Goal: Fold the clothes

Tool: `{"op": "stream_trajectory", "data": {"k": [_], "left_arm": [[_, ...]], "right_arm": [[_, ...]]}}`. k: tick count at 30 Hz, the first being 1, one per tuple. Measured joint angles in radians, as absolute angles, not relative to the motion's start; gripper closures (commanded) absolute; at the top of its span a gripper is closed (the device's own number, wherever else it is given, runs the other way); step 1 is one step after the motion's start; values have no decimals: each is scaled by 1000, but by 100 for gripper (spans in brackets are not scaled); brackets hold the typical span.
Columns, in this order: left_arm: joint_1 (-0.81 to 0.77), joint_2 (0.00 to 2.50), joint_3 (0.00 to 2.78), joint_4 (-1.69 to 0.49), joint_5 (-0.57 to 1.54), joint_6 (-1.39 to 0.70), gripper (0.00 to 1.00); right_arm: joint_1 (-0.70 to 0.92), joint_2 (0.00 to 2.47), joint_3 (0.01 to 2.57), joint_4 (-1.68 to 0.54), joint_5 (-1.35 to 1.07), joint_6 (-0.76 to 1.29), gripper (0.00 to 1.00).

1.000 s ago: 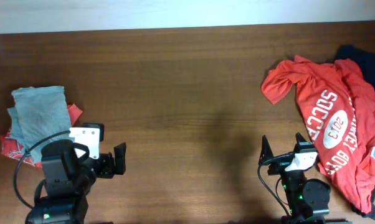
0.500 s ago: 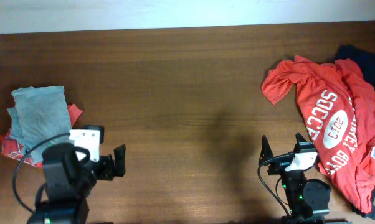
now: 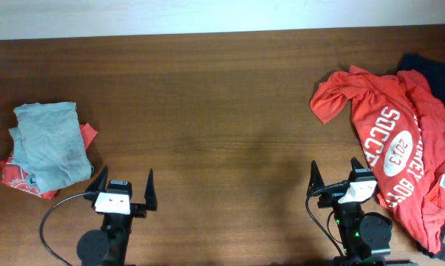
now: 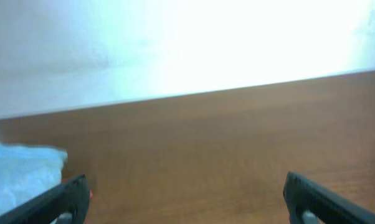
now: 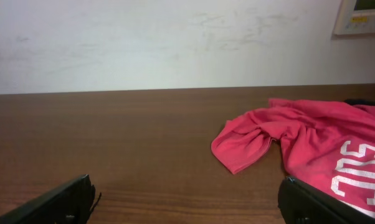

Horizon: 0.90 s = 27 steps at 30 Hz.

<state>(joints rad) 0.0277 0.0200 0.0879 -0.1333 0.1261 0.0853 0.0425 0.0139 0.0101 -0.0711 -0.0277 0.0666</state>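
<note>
A folded pale grey-blue T-shirt (image 3: 51,144) lies at the table's left, on top of a folded red one (image 3: 15,177). In the left wrist view its pale edge (image 4: 19,175) shows at the far left. A crumpled red T-shirt with white lettering (image 3: 389,140) is spread at the right, over a dark navy one (image 3: 437,77). My left gripper (image 3: 123,179) stands open near the front edge, right of the folded pile and holding nothing. My right gripper (image 3: 333,174) is open too, its right finger beside the red shirt's (image 5: 299,140) hem. Both pairs of jaws stand wide over bare wood.
The brown wooden table (image 3: 222,111) ends at a white wall at the back. A small wall panel (image 5: 362,15) shows at the top right of the right wrist view. Both arm bases sit at the table's front edge.
My left arm has turned from pointing right to pointing straight away from the front edge. The right arm has not moved.
</note>
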Motion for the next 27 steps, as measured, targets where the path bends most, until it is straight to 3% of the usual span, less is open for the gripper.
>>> {"op": "stream_trajectory", "data": {"k": [4,9,27], "left_arm": [[26,14,27,23,88,86,1],[25,14,15,-75,69,86,1],[25,14,15,-75,62,86,1]], "right_arm": [[43,14,10,-71,-28,67,1],[43,14,10,-71,-28,67,1],[43,14,10,-71,-28,67,1]]}}
